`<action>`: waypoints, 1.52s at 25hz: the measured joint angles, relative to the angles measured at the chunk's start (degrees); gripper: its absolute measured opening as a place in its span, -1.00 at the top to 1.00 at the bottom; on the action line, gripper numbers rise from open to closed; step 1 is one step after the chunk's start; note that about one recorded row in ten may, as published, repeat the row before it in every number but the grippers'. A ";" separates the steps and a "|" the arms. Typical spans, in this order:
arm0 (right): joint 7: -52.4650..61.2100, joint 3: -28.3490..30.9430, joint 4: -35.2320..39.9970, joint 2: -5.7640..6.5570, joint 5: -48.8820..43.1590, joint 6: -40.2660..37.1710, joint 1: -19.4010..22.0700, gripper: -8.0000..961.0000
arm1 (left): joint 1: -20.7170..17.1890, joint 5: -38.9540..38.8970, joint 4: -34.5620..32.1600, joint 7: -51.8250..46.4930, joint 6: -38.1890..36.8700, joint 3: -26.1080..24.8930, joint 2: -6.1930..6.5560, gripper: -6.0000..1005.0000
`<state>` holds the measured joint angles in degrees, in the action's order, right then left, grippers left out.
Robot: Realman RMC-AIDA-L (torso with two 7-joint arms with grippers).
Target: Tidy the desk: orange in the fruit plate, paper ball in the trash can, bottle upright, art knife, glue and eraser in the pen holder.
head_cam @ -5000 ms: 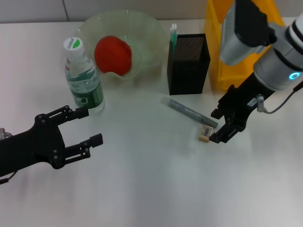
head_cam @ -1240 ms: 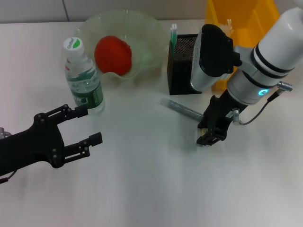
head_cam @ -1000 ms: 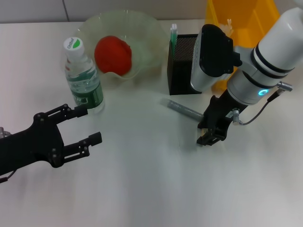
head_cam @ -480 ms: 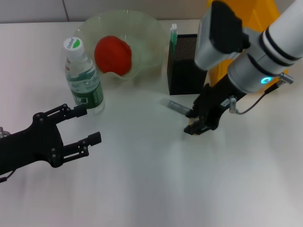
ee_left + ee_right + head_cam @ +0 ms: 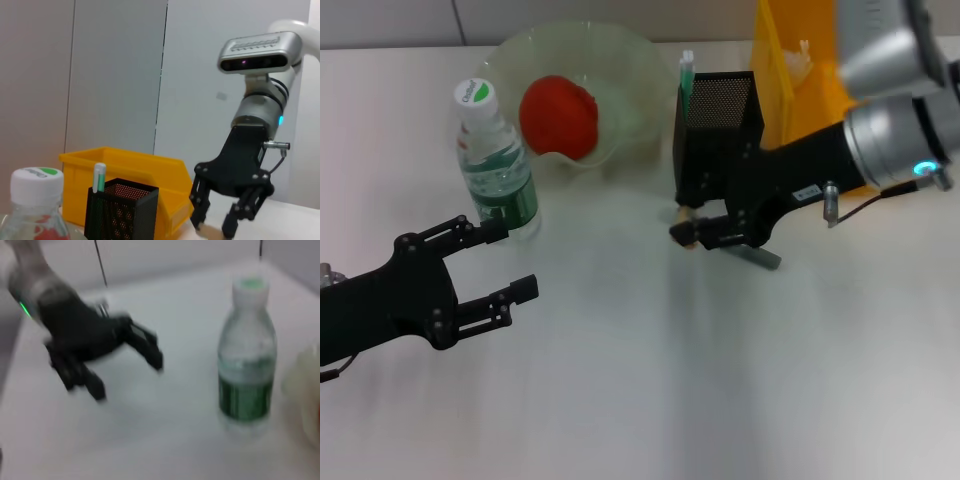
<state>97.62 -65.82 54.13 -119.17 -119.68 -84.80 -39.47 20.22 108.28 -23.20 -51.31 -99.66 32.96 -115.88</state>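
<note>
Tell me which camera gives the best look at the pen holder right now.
The head view: the pen holder stands whole beside the fruit plate, its open top visible, with the right tool just in front. The left wrist view shows its side, lower part cut off. The right wrist view misses it.

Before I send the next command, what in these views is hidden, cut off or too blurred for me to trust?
- Right gripper, head view: a small pale item shows at its fingertips; what it is and how firmly it is held are unclear.
- Pen holder, head view: mesh walls hide the contents; only a green-capped stick pokes out.
- Yellow bin, head view: the right arm covers its inside.
- Right wrist view: motion blur; only the bottle and left gripper read.
</note>
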 joint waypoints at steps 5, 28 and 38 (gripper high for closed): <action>-12.07 2.15 -4.83 0.00 12.71 -0.24 5.36 0.19 | 0.07 0.00 -0.03 -0.01 0.00 0.00 -0.09 -0.53; -41.14 15.88 -28.77 0.01 26.11 -7.51 7.57 0.19 | 0.86 -0.18 -0.01 -0.63 -0.62 0.00 -0.40 -0.53; -44.34 15.97 -31.77 -0.23 35.93 1.10 7.60 0.19 | 0.86 -0.19 0.00 -0.61 -0.62 0.00 -0.46 -0.53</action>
<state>53.29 -49.85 22.36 -119.40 -83.75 -83.70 -31.87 21.09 108.10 -23.20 -51.92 -100.28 32.96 -116.34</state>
